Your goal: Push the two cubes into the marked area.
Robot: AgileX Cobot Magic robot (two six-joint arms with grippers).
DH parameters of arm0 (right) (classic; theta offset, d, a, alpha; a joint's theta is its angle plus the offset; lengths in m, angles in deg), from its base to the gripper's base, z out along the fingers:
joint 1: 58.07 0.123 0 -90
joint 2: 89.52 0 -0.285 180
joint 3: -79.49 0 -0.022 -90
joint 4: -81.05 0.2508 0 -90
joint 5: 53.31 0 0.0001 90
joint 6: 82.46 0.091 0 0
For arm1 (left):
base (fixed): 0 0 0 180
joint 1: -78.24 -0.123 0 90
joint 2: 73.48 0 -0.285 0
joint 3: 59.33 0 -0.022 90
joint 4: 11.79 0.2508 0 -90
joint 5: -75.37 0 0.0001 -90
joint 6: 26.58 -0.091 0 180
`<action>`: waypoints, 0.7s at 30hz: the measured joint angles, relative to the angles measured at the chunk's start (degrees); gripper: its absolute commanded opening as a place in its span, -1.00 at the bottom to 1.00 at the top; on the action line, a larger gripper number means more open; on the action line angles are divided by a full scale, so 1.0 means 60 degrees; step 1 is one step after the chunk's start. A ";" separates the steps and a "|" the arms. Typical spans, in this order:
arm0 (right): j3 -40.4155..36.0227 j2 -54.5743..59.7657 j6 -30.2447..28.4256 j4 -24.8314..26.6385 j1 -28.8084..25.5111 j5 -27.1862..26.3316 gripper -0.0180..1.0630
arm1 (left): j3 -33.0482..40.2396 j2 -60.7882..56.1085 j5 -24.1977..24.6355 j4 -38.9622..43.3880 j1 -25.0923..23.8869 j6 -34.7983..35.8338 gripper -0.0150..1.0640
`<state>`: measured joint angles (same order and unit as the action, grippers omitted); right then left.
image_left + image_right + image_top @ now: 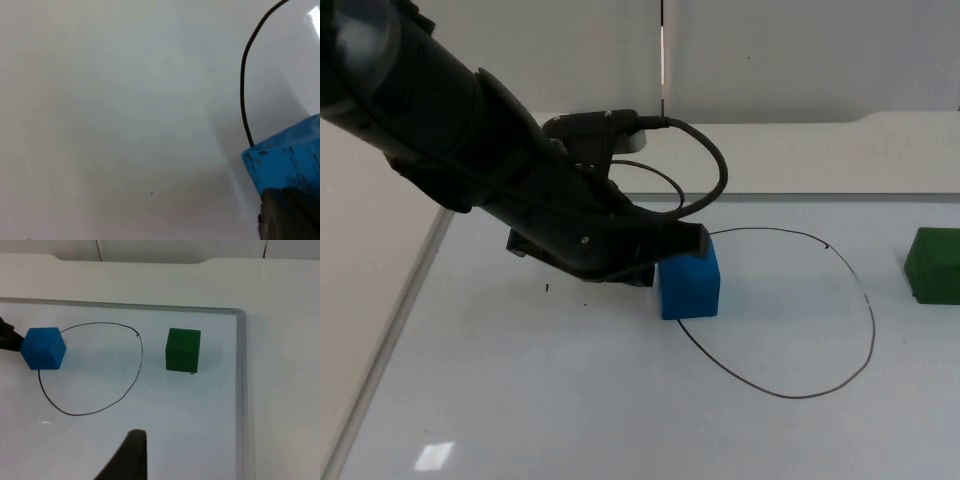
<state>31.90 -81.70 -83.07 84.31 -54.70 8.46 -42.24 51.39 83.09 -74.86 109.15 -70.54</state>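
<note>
Left gripper (pixel 682 240) low on the white table (pixel 570 400), fingertip against the blue cube (pixel 690 284); its fingers are together. Blue cube sits on the drawn outline (pixel 872 320) at its 9 o'clock edge. Green cube (pixel 933 265) stands apart, outside the outline toward 3 o'clock. Right gripper (pixel 131 460) hangs above the table, well clear of both cubes; its state can't be told.

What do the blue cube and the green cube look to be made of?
Blue cube: probably painted wood or foam; matte, with small dark scuffs along its edges in the left wrist view. Green cube: likely the same, matte and even, no gloss. The left gripper touches the blue one.
</note>
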 measured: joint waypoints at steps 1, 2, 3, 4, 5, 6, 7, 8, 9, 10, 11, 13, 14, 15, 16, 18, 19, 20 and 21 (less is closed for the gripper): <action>0.0000 0.0000 0.0000 0.0000 0.0000 0.0000 0.98 | 0.0000 0.0000 0.0000 0.0000 0.0000 0.0000 -0.98; 0.0000 0.0000 0.0000 0.0000 0.0000 0.0000 0.98 | 0.0000 0.0000 0.0000 0.0000 0.0043 0.0000 -0.98; 0.0000 0.0000 0.0000 0.0000 0.0000 0.0000 0.98 | 0.0000 0.0000 -0.0018 0.0000 0.0071 0.0000 -0.98; 0.0000 0.0000 0.0000 0.0000 0.0000 0.0000 0.98 | 0.0000 0.0000 -0.0040 0.0000 0.0140 0.0000 -0.98; 0.0000 0.0000 0.0000 0.0000 0.0000 0.0000 0.98 | 0.0000 0.0000 -0.0064 0.0000 0.0179 0.0000 -0.98; 0.0000 0.0000 0.0000 0.0000 0.0000 0.0000 0.98 | 0.0000 0.0000 -0.0064 0.0000 0.0179 0.0000 -0.98; 0.0000 0.0000 0.0000 0.0000 0.0000 0.0000 0.98 | 0.0000 0.0000 -0.0108 0.0000 0.0215 0.0000 -0.98; 0.0000 0.0000 0.0000 0.0000 0.0000 0.0000 0.98 | 0.0000 0.0000 -0.0146 0.0000 0.0215 0.0000 -0.98; 0.0000 0.0000 0.0000 0.0000 0.0000 0.0000 0.98 | 0.0000 0.0000 -0.0168 0.0000 0.0233 0.0000 -0.98; 0.0000 0.0000 0.0000 0.0000 0.0000 0.0000 0.98 | 0.0000 0.0000 -0.0168 0.0000 0.0233 0.0000 -0.98; 0.0000 0.0000 0.0000 0.0000 0.0000 0.0000 0.98 | 0.0000 0.0000 -0.0188 0.0000 0.0233 0.0000 -0.98; 0.0000 0.0000 0.0000 0.0000 0.0000 0.0000 0.98 | 0.0000 0.0000 -0.0276 0.0000 0.0233 0.0000 -0.98; 0.0000 0.0000 0.0000 0.0000 0.0000 0.0000 0.98 | 0.0000 0.0000 -0.0330 0.0000 0.0233 0.0000 -0.98; 0.0000 0.0000 0.0000 0.0000 0.0000 0.0000 0.98 | 0.0000 0.0000 -0.0330 0.0000 0.0233 0.0000 -0.98; 0.0000 0.0000 0.0000 0.0000 0.0000 0.0000 0.98 | 0.0000 0.0000 -0.0376 0.0000 0.0233 0.0000 -0.98; 0.0000 0.0000 -0.0019 0.0000 0.0000 0.0000 0.98 | 0.0000 0.0000 -0.0418 0.0000 0.0233 0.0000 -0.98; 0.0000 0.0000 -0.0019 0.0000 0.0000 0.0000 0.98 | 0.0000 0.0000 -0.0418 0.0000 0.0233 0.0000 -0.98; 0.0000 0.0000 -0.0019 0.0000 0.0000 0.0000 0.98 | 0.0000 0.0000 -0.0418 -0.0003 0.0233 0.0000 -0.98; 0.0000 0.0000 -0.0037 0.0000 0.0000 0.0000 0.98 | 0.0000 0.0000 -0.0418 -0.0003 0.0233 0.0000 -0.98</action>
<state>31.90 -81.70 -83.29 84.31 -54.70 8.46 -42.24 51.39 80.58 -74.87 110.55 -70.54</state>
